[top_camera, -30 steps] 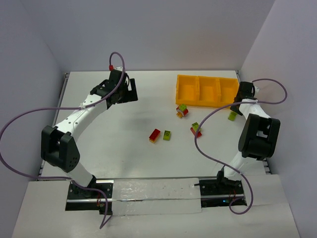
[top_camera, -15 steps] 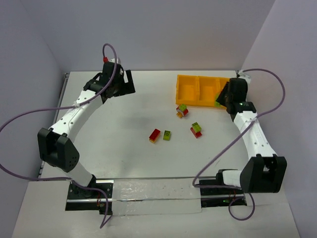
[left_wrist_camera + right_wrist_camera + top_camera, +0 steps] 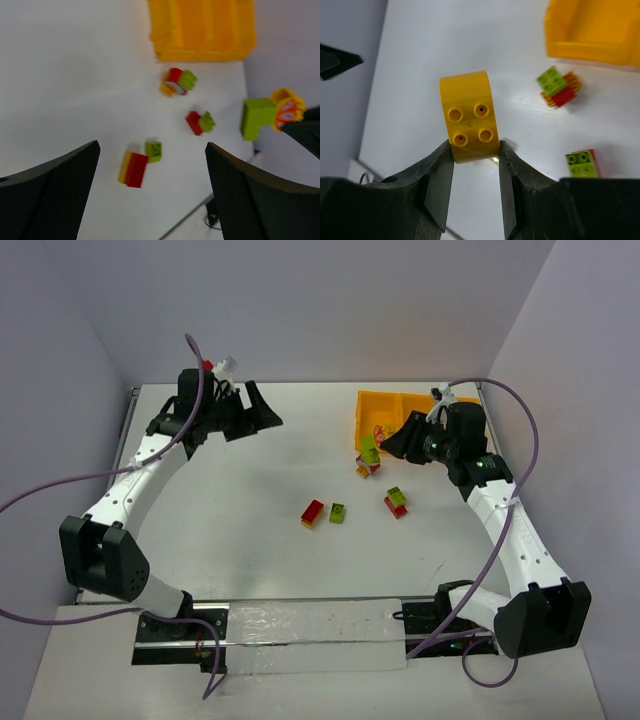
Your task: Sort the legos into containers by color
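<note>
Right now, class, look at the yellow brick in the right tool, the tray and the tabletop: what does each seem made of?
The yellow brick looks like moulded plastic: smooth, evenly coloured, four round studs on one face. The tray is probably plastic too: uniform orange-yellow, thin moulded walls. The tabletop is matt white; laminate or painted board, I cannot tell.

robot lab cell: white table [image 3: 250,560] with bricks and a tray on it between plain grey walls [image 3: 340,310], two cabled arms [image 3: 150,473] at its near edge

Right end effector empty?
No, the right end effector grips a yellow brick with four studs.
</note>
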You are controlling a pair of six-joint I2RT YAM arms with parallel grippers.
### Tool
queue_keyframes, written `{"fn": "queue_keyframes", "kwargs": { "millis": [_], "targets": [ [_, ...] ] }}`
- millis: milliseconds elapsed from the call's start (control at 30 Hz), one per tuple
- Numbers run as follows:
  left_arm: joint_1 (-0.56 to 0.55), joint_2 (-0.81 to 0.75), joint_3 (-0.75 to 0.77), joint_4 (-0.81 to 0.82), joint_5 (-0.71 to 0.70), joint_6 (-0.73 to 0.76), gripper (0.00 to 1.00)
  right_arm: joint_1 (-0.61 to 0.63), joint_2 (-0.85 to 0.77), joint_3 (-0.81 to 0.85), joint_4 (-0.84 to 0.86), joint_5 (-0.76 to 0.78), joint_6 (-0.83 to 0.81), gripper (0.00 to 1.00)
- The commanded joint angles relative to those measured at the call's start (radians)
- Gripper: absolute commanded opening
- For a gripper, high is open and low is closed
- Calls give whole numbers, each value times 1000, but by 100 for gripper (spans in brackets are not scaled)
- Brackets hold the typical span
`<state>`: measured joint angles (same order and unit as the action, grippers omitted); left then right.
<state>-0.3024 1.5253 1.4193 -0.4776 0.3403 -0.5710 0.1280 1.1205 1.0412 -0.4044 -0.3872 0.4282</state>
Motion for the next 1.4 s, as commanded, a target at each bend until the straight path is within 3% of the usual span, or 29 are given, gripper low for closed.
{"fn": "queue_keyframes", "kwargs": {
  "millis": [0, 167, 300, 533, 800, 1233, 1367],
  "targets": [
    [-6, -91, -122, 324, 377, -114, 94, 5, 19, 24, 149, -316, 39, 0],
    [-81, -88, -207, 557, 529, -197, 93, 5, 39, -9, 289, -453, 148, 0],
    [-142, -51, -192, 566, 532, -178, 93, 5, 44, -28, 377, -503, 224, 0],
    [-168, 2, -223, 801, 605, -314, 93, 7, 56, -21, 393, -547, 247, 0],
    [-213, 74, -188, 858, 613, -338, 91, 10, 80, -29, 481, -632, 308, 0],
    [-230, 118, -163, 981, 648, -417, 67, 29, 111, -8, 435, -658, 270, 0],
    [-231, 134, -159, 1002, 660, -436, 47, 30, 116, 2, 419, -656, 258, 0]
  ]
}}
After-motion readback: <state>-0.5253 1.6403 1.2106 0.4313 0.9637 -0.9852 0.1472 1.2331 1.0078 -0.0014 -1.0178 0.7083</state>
